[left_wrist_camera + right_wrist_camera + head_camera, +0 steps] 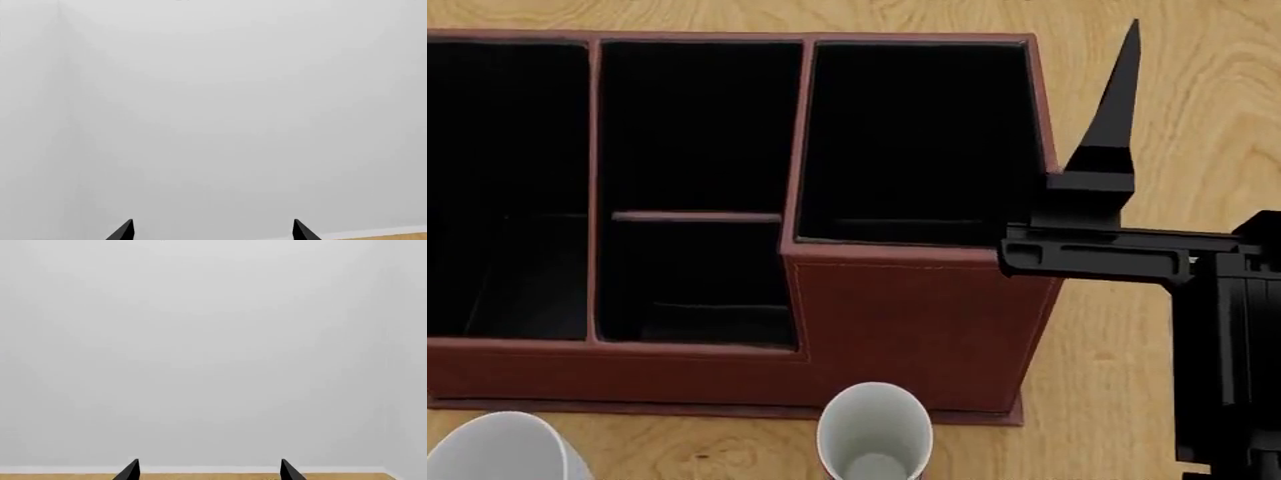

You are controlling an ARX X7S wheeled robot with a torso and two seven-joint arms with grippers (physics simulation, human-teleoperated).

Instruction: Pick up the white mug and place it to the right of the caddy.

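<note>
White mug (501,448) sits on the wooden surface (1174,90), well left of my right fingers (209,471), in front of the caddy (921,320); both my fingers, left (212,231) too, spread wide, holding nothing.

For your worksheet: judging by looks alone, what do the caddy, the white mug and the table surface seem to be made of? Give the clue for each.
The caddy: seemingly reddish-brown leather or imitation, matte, with pale stitching along its edges and a black lining. The white mug: probably glazed ceramic, smooth plain white with soft shading, though only its rim shows. The table: wood or wood-look laminate, light tan with visible grain.
</note>
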